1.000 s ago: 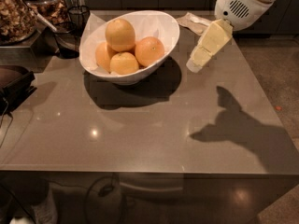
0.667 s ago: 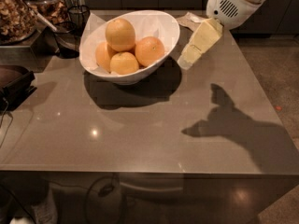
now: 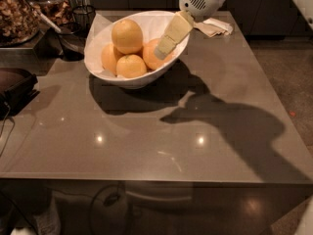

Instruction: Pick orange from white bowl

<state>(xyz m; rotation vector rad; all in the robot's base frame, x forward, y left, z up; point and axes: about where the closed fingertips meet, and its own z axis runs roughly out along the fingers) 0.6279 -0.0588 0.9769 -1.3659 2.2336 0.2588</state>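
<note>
The white bowl [image 3: 100, 33] stands at the back of the grey table and holds four oranges. The orange [image 3: 127, 35], the largest and palest, lies on top at the back. A deeper-orange one [image 3: 149, 57] lies to its right, and two smaller ones [image 3: 110, 58] [image 3: 131, 66] lie in front. My gripper [image 3: 161, 52] reaches down from the upper right over the bowl's right rim. Its cream tip is in front of the deeper-orange fruit, to the right of and below the orange, apart from it.
A crumpled white cloth [image 3: 214, 27] lies behind the bowl on the right. A jar of brown food [image 3: 17, 13], a dark cup [image 3: 73, 38] and a black object [image 3: 14, 87] crowd the left edge. The table [image 3: 195, 131] stretches open in front.
My gripper has moved left from beside the bowl's right side to over its right rim. The bowl and oranges have not moved among themselves.
</note>
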